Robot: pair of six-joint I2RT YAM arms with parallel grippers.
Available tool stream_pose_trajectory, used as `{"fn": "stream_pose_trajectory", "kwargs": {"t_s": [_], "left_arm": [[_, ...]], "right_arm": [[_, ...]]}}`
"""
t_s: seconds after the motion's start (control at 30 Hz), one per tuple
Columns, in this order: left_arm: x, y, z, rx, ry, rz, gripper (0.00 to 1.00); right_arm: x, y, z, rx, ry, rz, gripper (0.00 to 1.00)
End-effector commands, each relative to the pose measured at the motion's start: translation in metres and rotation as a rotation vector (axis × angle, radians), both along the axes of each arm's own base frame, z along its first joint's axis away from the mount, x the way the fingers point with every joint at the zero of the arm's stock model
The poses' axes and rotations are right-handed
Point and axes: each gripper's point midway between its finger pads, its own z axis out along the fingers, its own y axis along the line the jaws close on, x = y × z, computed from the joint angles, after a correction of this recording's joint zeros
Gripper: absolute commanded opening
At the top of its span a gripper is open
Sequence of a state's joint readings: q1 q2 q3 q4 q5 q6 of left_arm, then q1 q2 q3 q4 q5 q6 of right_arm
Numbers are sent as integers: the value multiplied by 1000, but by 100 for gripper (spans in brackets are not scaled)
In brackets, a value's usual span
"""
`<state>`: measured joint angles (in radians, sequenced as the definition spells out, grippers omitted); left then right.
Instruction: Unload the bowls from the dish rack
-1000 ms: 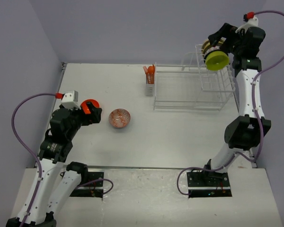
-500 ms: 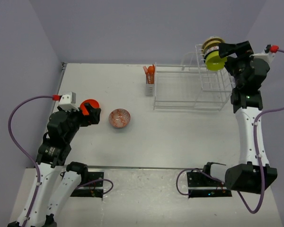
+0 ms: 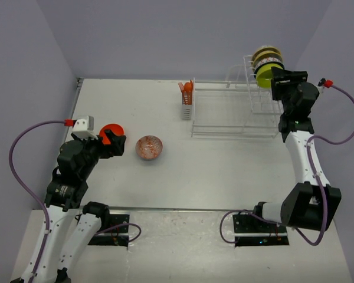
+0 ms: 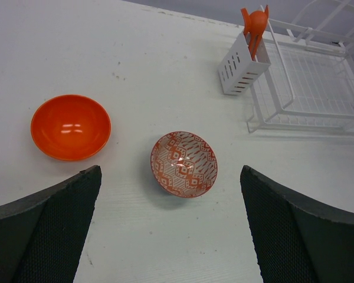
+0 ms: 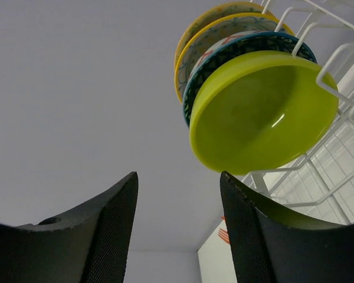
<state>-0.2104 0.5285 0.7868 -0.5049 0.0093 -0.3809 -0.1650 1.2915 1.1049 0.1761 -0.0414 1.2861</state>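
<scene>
Standing on edge in the tall slots of the white wire dish rack (image 3: 224, 112), the lime-green round bowl (image 5: 262, 112) hides all but the rims of three more bowls (image 5: 209, 35), facing the wide, empty right pincer (image 5: 177, 177); the left pincer (image 4: 170, 171) gapes empty above a plain orange bowl (image 4: 71, 127) and a red-patterned bowl (image 4: 184, 164) on the desk (image 4: 135, 47).

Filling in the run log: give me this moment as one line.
left gripper open | right gripper open, facing lime-green bowl | dish rack: lime-green bowl frontmost, blue-rimmed bowl behind | table: plain orange bowl, patterned bowl
</scene>
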Motion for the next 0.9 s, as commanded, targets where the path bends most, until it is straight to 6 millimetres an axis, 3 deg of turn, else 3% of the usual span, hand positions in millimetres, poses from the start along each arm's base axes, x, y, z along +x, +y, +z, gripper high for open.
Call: {"fn": "stream_pose_trajectory", "kwargs": {"t_s": [0.0, 0.07, 0.2, 0.73, 0.87], "left_arm": [[0, -4, 1, 6, -20, -24, 100], [0, -4, 2, 5, -21, -25, 100], [0, -4, 1, 6, -17, -25, 100], [1, -6, -1, 8, -10, -35, 100], [1, -6, -1, 8, -10, -37, 100]], "right_arm": [[11, -8, 22, 55, -88, -32, 58], [16, -12, 17, 67, -76, -45, 57], [24, -19, 20, 53, -114, -76, 44], [56, -29, -1, 61, -122, -83, 43], [58, -29, -3, 66, -123, -87, 31]]}}
